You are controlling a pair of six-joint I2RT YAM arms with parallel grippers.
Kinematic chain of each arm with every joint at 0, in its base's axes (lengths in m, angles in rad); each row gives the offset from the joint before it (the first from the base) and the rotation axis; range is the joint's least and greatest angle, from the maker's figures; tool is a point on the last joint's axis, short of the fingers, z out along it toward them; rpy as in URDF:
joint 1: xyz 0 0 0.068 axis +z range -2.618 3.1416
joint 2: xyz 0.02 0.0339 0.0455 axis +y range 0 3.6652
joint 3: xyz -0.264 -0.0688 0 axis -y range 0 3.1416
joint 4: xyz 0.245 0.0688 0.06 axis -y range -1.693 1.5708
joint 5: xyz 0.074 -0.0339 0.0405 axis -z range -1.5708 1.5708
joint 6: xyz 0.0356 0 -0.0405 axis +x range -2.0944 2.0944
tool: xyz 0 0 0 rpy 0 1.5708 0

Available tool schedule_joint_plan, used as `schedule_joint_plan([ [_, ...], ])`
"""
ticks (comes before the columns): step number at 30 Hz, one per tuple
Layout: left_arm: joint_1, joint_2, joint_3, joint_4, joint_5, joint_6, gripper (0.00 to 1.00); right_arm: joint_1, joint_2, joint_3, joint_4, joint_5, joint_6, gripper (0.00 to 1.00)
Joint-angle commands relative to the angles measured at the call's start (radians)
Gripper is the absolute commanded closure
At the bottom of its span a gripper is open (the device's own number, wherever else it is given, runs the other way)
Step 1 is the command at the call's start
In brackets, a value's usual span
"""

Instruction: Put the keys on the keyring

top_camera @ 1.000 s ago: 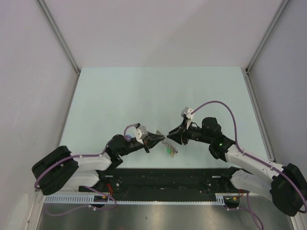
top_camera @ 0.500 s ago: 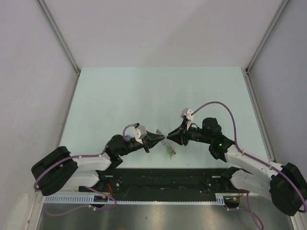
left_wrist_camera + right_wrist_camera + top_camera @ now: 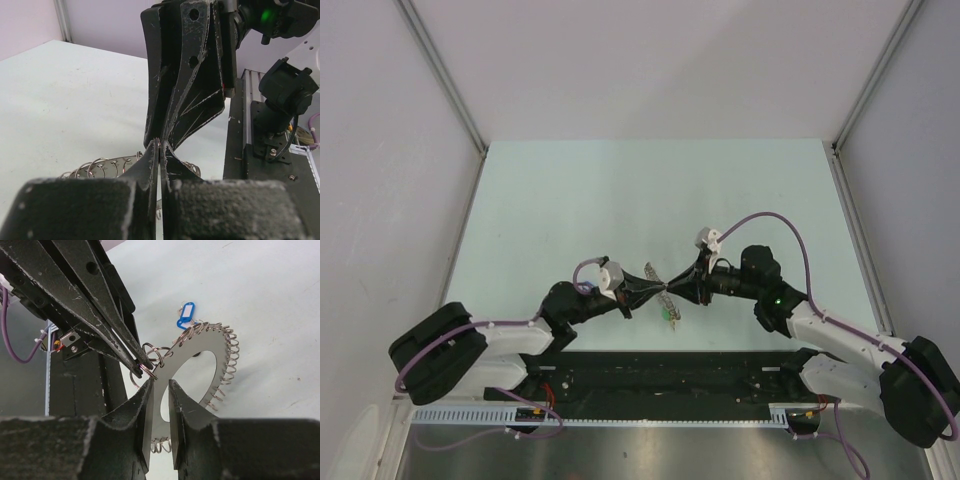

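The keyring (image 3: 200, 347), a flat grey ring fringed with small wire loops, hangs tilted between my two grippers; in the top view it shows as a thin grey strip (image 3: 653, 274) with a green tag (image 3: 672, 315) below. My left gripper (image 3: 160, 145) is shut on one small wire loop (image 3: 146, 371) at the ring's rim. The right gripper (image 3: 160, 390) faces it tip to tip, jaws a narrow gap apart with the ring's band showing in the gap. A blue key tag (image 3: 186, 315) lies just past the ring's far rim; whether it hangs on the ring is unclear.
The pale green table (image 3: 620, 200) stretches back to white walls. A black base rail (image 3: 660, 375) runs along the near edge. The right arm's purple cable (image 3: 770, 218) loops above its wrist.
The ring has tipped up on edge between the grippers, its upper end now reaching further back. The right jaws have narrowed. Both wrists shifted only slightly.
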State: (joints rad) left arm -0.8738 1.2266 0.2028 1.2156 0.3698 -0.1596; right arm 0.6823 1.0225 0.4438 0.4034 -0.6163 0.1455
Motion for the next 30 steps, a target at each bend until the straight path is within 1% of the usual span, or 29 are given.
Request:
schedule_joint_plan([
  [1, -0.002, 0.031, 0.020, 0.139, 0.055, -0.046, 1.00, 0.000, 0.011, 0.003, 0.113, -0.048, -0.004, 0.79],
  [3, -0.002, 0.048, 0.021, 0.159, 0.063, -0.054, 1.00, 0.000, 0.008, 0.003, 0.120, -0.054, -0.006, 0.80],
  [6, -0.002, 0.057, 0.021, 0.167, 0.064, -0.057, 1.00, 0.000, -0.002, 0.003, 0.126, -0.077, -0.007, 0.85],
  [7, -0.002, 0.060, 0.020, 0.167, 0.064, -0.057, 1.00, 0.000, -0.007, 0.003, 0.121, -0.080, -0.011, 0.89],
  [8, -0.002, 0.062, 0.018, 0.167, 0.061, -0.057, 1.00, 0.000, -0.012, 0.003, 0.120, -0.080, -0.014, 0.90],
  [10, -0.001, 0.065, 0.017, 0.165, 0.063, -0.057, 1.00, 0.000, -0.025, 0.003, 0.114, -0.082, -0.014, 0.98],
  [11, -0.001, 0.066, 0.015, 0.165, 0.063, -0.058, 1.00, 0.000, -0.028, 0.004, 0.112, -0.079, -0.015, 1.00],
  [14, 0.005, 0.062, 0.012, 0.160, 0.061, -0.057, 0.98, 0.000, -0.039, 0.010, 0.081, -0.065, -0.024, 1.00],
  [16, 0.015, 0.044, 0.009, 0.142, 0.058, -0.061, 0.86, -0.001, -0.042, 0.029, 0.022, -0.040, -0.043, 1.00],
  [17, 0.033, 0.009, 0.004, 0.106, 0.058, -0.066, 0.78, 0.000, -0.045, 0.036, -0.001, -0.033, -0.050, 1.00],
  [18, 0.042, -0.015, 0.003, 0.078, 0.057, -0.067, 0.65, 0.003, -0.048, 0.059, -0.033, 0.005, -0.058, 1.00],
  [19, 0.053, -0.041, 0.003, 0.040, 0.046, -0.069, 0.60, 0.008, -0.052, 0.073, -0.107, 0.032, -0.082, 1.00],
  [20, 0.067, -0.117, 0.009, -0.069, 0.028, -0.055, 0.56, 0.017, -0.061, 0.085, -0.144, 0.059, -0.099, 1.00],
  [21, 0.067, -0.157, 0.017, -0.140, 0.012, -0.043, 0.47, 0.048, -0.065, 0.105, -0.187, 0.144, -0.115, 1.00],
  [22, 0.067, -0.203, 0.024, -0.213, -0.018, -0.026, 0.43, 0.074, -0.068, 0.146, -0.272, 0.195, -0.141, 1.00],
  [23, 0.067, -0.243, 0.046, -0.355, -0.072, -0.005, 0.38, 0.095, -0.064, 0.171, -0.309, 0.243, -0.142, 1.00],
  [24, 0.067, -0.319, 0.055, -0.419, -0.109, 0.002, 0.32, 0.114, -0.058, 0.193, -0.345, 0.326, -0.142, 1.00],
  [25, 0.067, -0.353, 0.064, -0.477, -0.144, 0.006, 0.29, 0.147, -0.049, 0.246, -0.432, 0.364, -0.168, 1.00],
  [26, 0.067, -0.384, 0.075, -0.573, -0.208, 0.012, 0.28, 0.160, -0.035, 0.274, -0.474, 0.397, -0.176, 1.00],
  [27, 0.067, -0.441, 0.079, -0.615, -0.232, 0.018, 0.25, 0.171, -0.003, 0.300, -0.513, 0.450, -0.179, 1.00],
  [28, 0.067, -0.461, 0.084, -0.651, -0.244, 0.025, 0.24, 0.186, 0.023, 0.335, -0.599, 0.473, -0.184, 1.00],
  [30, 0.067, -0.495, 0.084, -0.715, -0.252, 0.040, 0.23, 0.204, 0.092, 0.426, -0.687, 0.541, -0.207, 1.00],
])
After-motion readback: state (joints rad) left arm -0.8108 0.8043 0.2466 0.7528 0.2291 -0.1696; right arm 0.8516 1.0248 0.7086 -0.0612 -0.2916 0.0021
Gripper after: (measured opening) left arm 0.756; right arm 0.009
